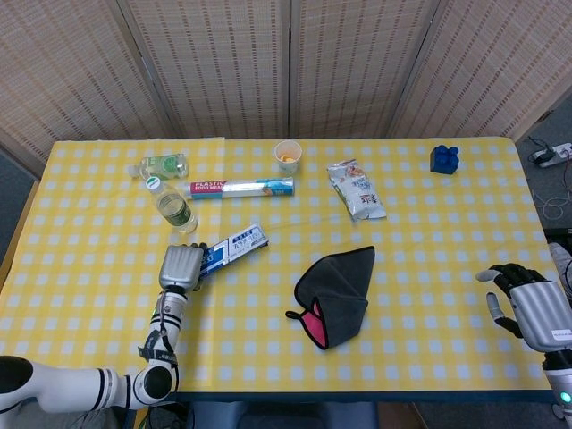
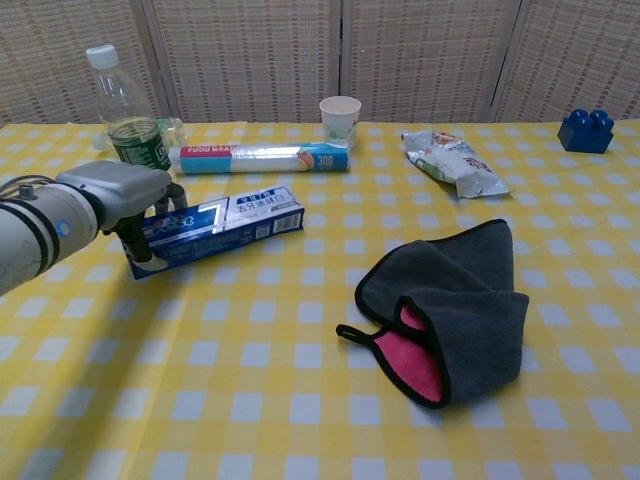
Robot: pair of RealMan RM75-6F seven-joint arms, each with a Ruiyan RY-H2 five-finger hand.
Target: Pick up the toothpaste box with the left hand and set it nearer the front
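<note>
The blue toothpaste box lies left of the table's middle, its long side running left to right. My left hand grips the box's left end, fingers curled over the top. Whether the box is clear of the yellow checked tablecloth I cannot tell. My right hand hangs open at the table's right edge, holding nothing; the chest view does not show it.
Just behind the left hand stands a water bottle, with a plastic-wrap box beside it. Farther back are a paper cup, a snack bag and a blue brick. A grey cloth lies front right.
</note>
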